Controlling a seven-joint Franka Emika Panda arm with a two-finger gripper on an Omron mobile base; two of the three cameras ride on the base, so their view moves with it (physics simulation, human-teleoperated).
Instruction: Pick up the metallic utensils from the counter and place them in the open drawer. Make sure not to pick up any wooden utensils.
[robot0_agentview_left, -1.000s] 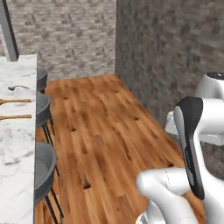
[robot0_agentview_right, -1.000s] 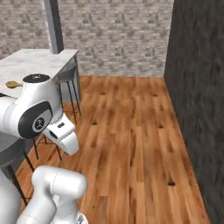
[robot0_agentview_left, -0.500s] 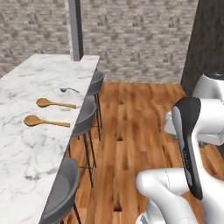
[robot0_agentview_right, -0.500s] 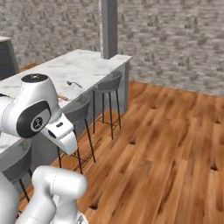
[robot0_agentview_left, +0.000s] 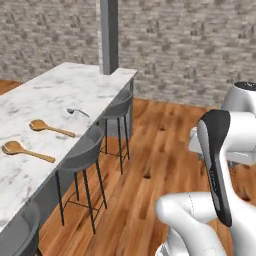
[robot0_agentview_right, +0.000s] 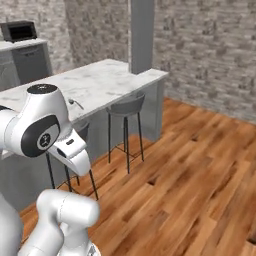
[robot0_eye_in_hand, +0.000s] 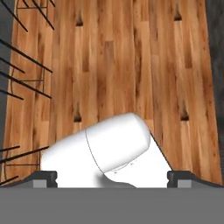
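- Gripper: two dark fingertips at the far corners of the hand view, spread wide, nothing between them; it looks down on the wooden floor.
- Bar stools: grey seats on thin black legs, ranged along the near edge of the counter, standing on the wooden floor.
- Counter: long white marble slab with grey veining, on the left of the left base view.
- Wooden spoon, nearer: tan, lying flat on the counter, bowl to the left.
- Wooden spoon, farther: tan, lying flat just beyond the first, apart from it.
- Silver spoon: small and shiny, lying flat on the counter beyond both wooden spoons, near the stool-side edge.
- Pillar: grey, rising at the far end of the counter.
- Brick wall: grey, behind everything.
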